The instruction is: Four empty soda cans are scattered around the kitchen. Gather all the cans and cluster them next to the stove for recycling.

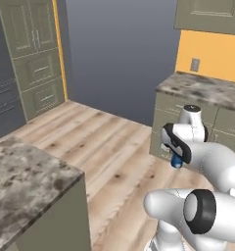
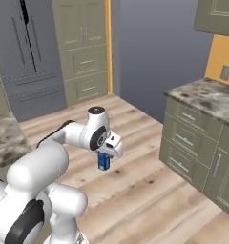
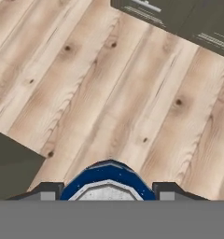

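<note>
A blue soda can (image 2: 103,161) hangs upright under my hand, high above the wood floor. My gripper (image 2: 105,159) is shut on it, one finger on each side. In the left base view the blue can (image 1: 176,162) peeks out below the wrist, mostly hidden by the arm. Looking down the hand, the can's silvery top and blue rim (image 3: 108,179) sit between the two fingertips (image 3: 47,192), with floor planks far below. The stove is out of view.
A stone counter (image 1: 207,88) over grey-green drawers stands to the right, its corner close to the arm. Another stone counter corner (image 1: 26,181) juts in at lower left. Tall cabinets (image 2: 83,52) and a dark fridge (image 2: 26,57) line the far wall.
</note>
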Motion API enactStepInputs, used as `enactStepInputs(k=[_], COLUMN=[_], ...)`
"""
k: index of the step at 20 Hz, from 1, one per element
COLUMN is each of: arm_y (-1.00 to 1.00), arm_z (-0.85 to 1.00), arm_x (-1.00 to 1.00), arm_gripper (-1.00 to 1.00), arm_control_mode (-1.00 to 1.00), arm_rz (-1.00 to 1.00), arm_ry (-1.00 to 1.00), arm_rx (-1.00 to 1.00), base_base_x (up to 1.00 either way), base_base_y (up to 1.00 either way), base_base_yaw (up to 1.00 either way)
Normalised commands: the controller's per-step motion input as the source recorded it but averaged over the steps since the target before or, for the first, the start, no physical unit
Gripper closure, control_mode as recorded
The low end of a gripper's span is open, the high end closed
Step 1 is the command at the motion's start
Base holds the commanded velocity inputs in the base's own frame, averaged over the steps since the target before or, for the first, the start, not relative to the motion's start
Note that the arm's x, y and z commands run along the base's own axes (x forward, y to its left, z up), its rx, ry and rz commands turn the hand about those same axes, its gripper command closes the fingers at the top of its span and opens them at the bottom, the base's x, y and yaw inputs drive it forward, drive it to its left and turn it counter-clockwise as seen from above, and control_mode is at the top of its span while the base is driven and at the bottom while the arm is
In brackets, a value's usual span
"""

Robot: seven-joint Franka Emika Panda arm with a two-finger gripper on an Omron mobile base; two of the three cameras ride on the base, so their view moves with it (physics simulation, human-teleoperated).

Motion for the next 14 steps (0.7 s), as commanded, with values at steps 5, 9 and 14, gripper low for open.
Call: enactStepInputs(k=[5,9,14], arm_y=[0.0,0.0,0.0], arm_z=[0.0,0.0,0.0], arm_x=[0.0,0.0,0.0], arm_gripper=[1.0,1.0,1.0], arm_control_mode=[1.0,1.0,1.0], arm_rz=[0.0,0.0,0.0], arm_ry=[0.0,0.0,0.0], arm_rx=[0.0,0.0,0.0], base_base_x=[0.73,0.72,0.71], base_base_y=[-0.1,-0.07,-0.05], base_base_yaw=[0.19,0.25,0.3])
